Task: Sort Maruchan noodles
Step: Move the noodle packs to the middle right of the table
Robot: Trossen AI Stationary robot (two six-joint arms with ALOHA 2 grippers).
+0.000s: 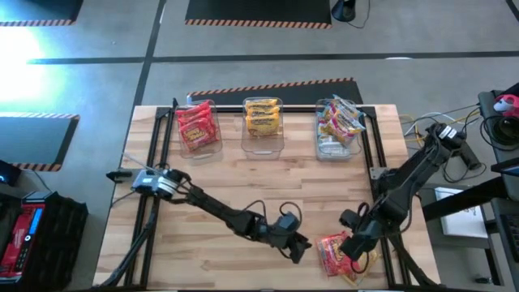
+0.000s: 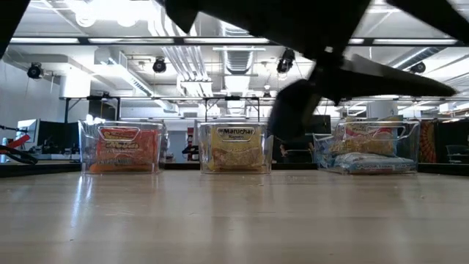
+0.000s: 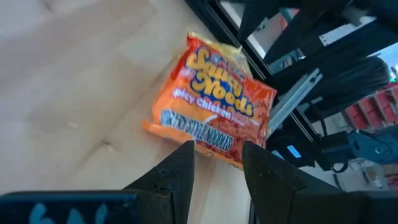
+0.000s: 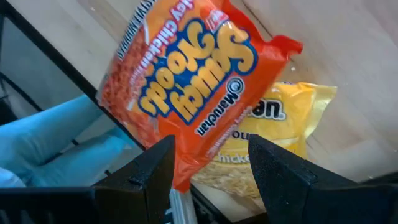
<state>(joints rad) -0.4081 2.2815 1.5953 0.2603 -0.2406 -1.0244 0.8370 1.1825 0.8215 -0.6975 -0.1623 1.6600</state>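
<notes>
Before me, pale planked wooden tabletop (image 1: 243, 191), open-plan office with ceiling ducts beyond, my left gripper (image 1: 298, 243) jaws slightly parted, my right gripper (image 1: 354, 247) jaws apart above crinkly red-orange noodle packet (image 1: 331, 251)

Left end effector (image 1: 302, 246) narrowly parted, right end effector (image 1: 354, 253) wider, both low.

Packet (image 1: 332, 250) atop packet (image 1: 357, 272), front-right

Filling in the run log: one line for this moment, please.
left gripper: open, empty, near red packet | right gripper: open, over red packet on yellow packet | three bins: sorted packets
</notes>
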